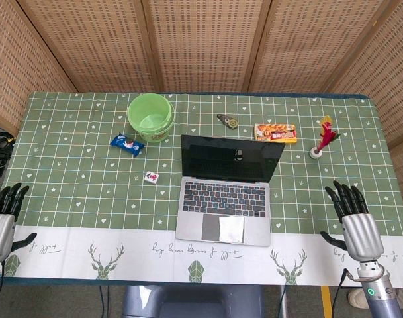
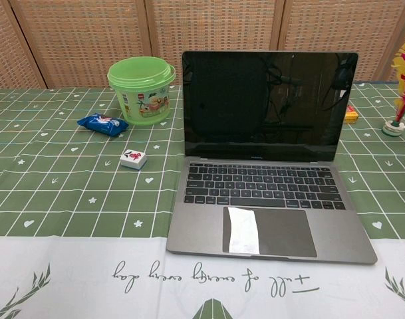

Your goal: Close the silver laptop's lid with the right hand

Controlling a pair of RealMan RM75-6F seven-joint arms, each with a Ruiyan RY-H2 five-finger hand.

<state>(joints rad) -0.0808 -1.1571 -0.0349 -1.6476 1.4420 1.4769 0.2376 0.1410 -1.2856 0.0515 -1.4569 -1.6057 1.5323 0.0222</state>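
The silver laptop (image 1: 225, 202) (image 2: 269, 199) sits open in the middle of the table, its dark screen (image 1: 231, 159) (image 2: 269, 106) upright and facing me. A white slip of paper (image 1: 231, 229) (image 2: 241, 229) lies on its trackpad. My right hand (image 1: 353, 218) hovers above the table's near right edge, fingers spread and holding nothing, well to the right of the laptop. My left hand (image 1: 2, 215) hovers above the near left edge, fingers apart and empty. Neither hand shows in the chest view.
A green bucket (image 1: 150, 117) (image 2: 141, 90) stands behind the laptop's left. A blue snack packet (image 1: 127, 143) (image 2: 102, 123) and a small white tile (image 1: 151, 177) (image 2: 133, 158) lie left. An orange box (image 1: 275, 132), a dark key fob (image 1: 227, 120) and a feathered shuttlecock (image 1: 323, 139) (image 2: 400, 93) are at back right.
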